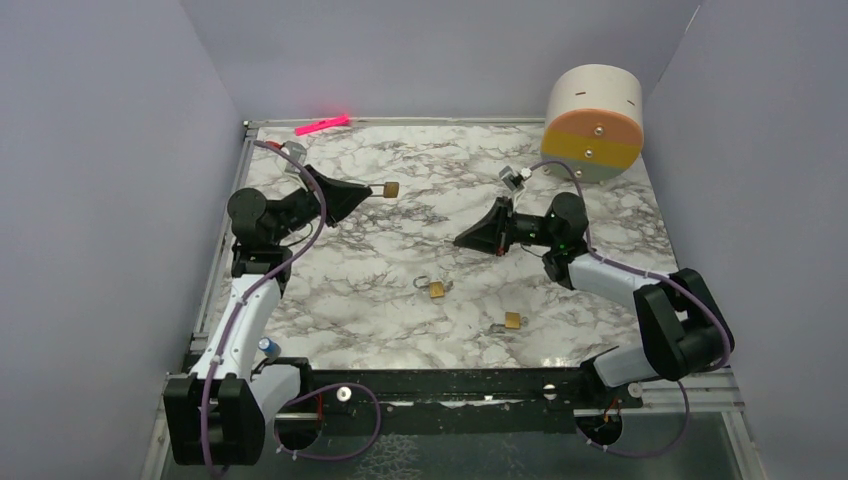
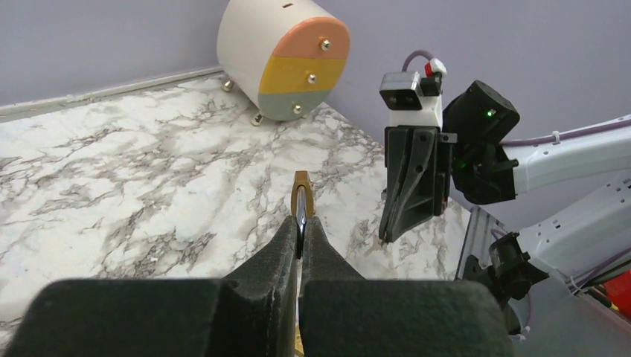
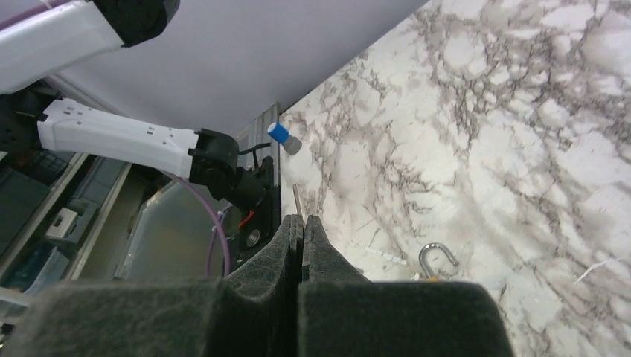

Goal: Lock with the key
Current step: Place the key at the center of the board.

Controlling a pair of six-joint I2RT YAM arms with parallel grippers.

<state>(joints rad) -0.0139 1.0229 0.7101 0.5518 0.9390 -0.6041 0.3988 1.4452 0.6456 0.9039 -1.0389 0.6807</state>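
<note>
Left gripper (image 1: 372,190) is clamped shut on a brass padlock (image 1: 391,189), held off the table at far left, lock body poking past the fingertips toward the right. Loose padlock (image 1: 436,290) and second loose padlock (image 1: 512,321) lie mid-table, nearer the bases, not needed for this step. Right gripper (image 1: 462,241) is pinched tight on the key (image 3: 296,199), thin silver blade sticking out beyond the pads, well apart from the held lock. Judged step: bring key to keyhole. To do it well: line blade with the keyhole face, approach slow and straight, hold left arm steady, turn only once seated. Keyhole not visible. Thin key may tilt or slip.
</note>
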